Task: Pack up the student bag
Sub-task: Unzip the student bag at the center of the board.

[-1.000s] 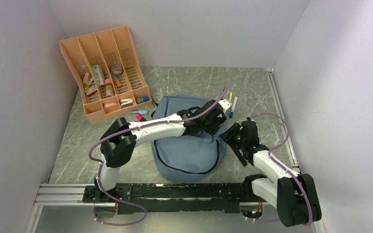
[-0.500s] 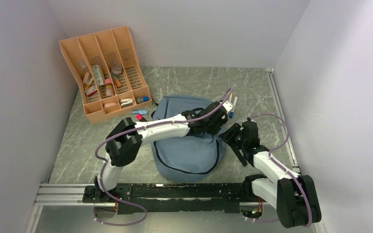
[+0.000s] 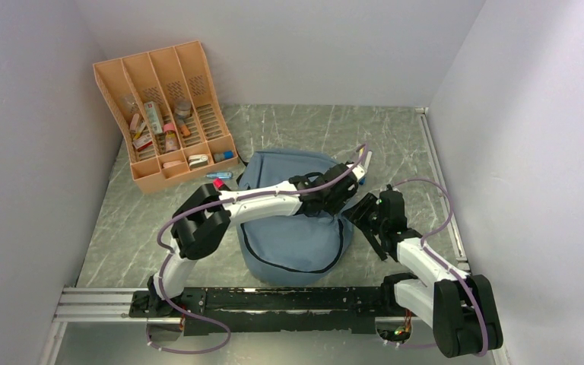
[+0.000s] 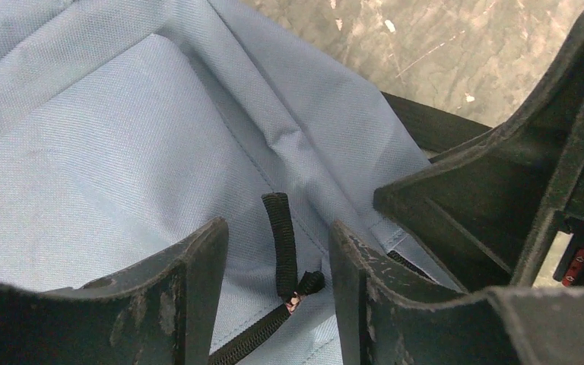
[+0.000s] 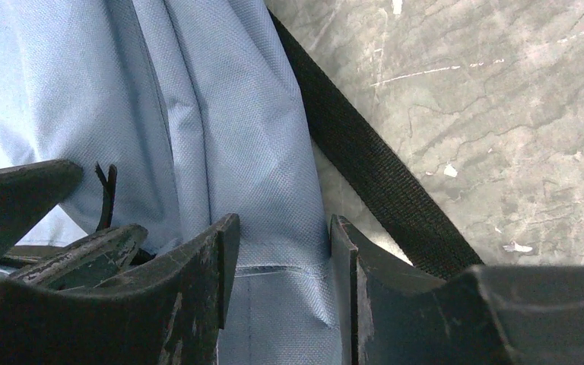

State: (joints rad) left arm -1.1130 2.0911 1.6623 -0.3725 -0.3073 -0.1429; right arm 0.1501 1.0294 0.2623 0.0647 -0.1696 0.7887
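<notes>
The student bag [image 3: 293, 232], grey-blue with dark zippers, lies flat in the middle of the table. My left arm reaches across it to its far right edge. There my left gripper [image 4: 277, 258] stands open, and a black zipper pull cord [image 4: 280, 239] lies loose between its fingers [image 4: 198, 293], touching neither. My right gripper [image 5: 283, 243] sits at the bag's right side, part open around a fold of the bag's fabric [image 5: 274, 190] that fills the gap between its jaws. In the top view the two grippers [image 3: 342, 190] [image 3: 366, 213] are close together.
An orange slotted organizer [image 3: 163, 114] with several small items stands at the back left. A blue pen [image 3: 218, 175] lies left of the bag, and markers [image 3: 363, 161] lie just beyond my left gripper. A black strap [image 5: 372, 167] runs over the table beside my right gripper.
My left arm has lowered its gripper a little at the bag's far right edge over the zipper pull. The right gripper has stayed put.
</notes>
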